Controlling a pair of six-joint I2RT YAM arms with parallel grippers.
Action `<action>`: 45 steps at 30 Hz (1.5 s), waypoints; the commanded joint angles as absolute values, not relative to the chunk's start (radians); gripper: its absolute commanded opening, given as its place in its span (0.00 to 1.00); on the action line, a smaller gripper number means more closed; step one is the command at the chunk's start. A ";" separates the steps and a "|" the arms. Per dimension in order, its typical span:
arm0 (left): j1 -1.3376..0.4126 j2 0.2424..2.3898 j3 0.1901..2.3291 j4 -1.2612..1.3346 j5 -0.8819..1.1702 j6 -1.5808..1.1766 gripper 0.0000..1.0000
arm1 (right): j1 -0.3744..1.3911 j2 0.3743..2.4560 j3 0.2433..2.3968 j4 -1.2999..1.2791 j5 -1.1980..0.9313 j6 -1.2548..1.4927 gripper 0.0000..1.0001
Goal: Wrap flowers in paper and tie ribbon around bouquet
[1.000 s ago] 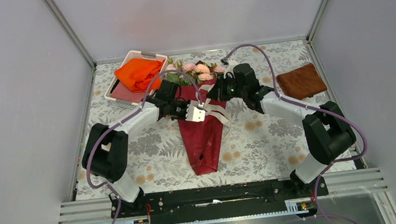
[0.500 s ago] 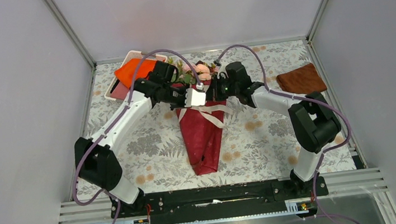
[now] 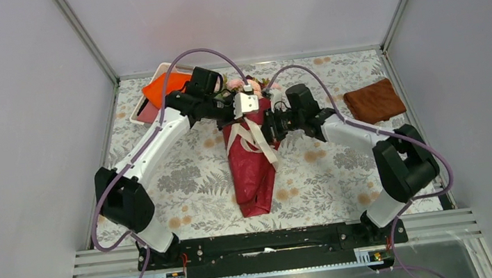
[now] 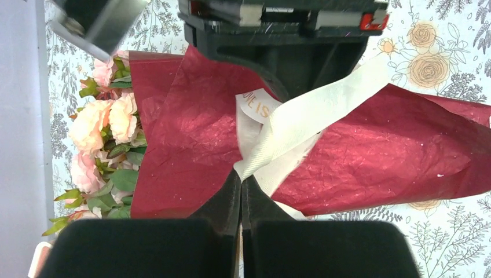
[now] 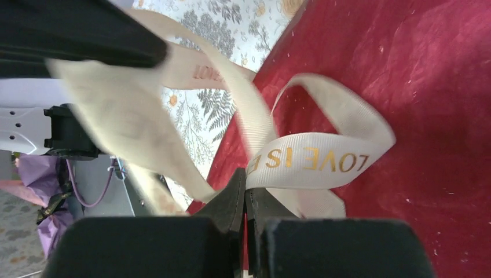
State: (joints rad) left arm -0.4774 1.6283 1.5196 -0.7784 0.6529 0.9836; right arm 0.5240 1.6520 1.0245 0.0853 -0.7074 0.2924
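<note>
Tying step in hand: paper is already wrapping the flowers, and both pincers are working the ribbon. Whether a knot is closed, cannot tell.

At far left, orange cloth is sitting in a tray, out of play. Left pincer is clamping shut on one ribbon strand over the upper bouquet. Bouquet is lying flat mid-bench, long axis running near to far, flowers pointing at the far wall, paper tip pointing at the arm bases. Right pincer is pinching closed on another strand over the right part of the paper, with a lettered loop beside it. Brown cloth is lying far right.

Next, as I judge it, the pincers are needing to pull apart to cinch the ribbon, without dragging the bouquet or slipping off the strands.
</note>
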 commanded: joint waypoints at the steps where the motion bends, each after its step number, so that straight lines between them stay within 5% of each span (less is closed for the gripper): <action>1: -0.485 1.645 1.514 -0.698 0.648 0.922 0.00 | 0.531 1.573 1.057 0.099 -0.691 0.244 0.00; 13: -0.489 1.673 1.558 -0.431 0.398 0.780 0.00 | 0.536 1.612 1.079 0.233 -0.964 0.326 0.00; 19: -0.489 1.682 1.603 -0.481 0.508 0.735 0.00 | 0.552 1.680 1.071 0.237 -0.954 0.346 0.00; 23: -0.489 1.674 1.560 -0.503 0.561 0.698 0.00 | 0.552 1.716 1.054 0.250 -0.911 0.363 0.21; 30: -0.489 1.648 1.453 -0.482 0.579 0.673 0.00 | 0.548 1.656 1.156 -0.123 -0.640 0.183 0.58; 39: -0.490 1.642 1.440 -0.466 0.562 0.619 0.00 | 0.470 1.513 1.165 -0.356 -0.370 0.141 0.65; 45: -0.490 1.647 1.449 -0.466 0.560 0.594 0.00 | 0.570 1.378 1.014 -0.097 -0.304 0.236 0.63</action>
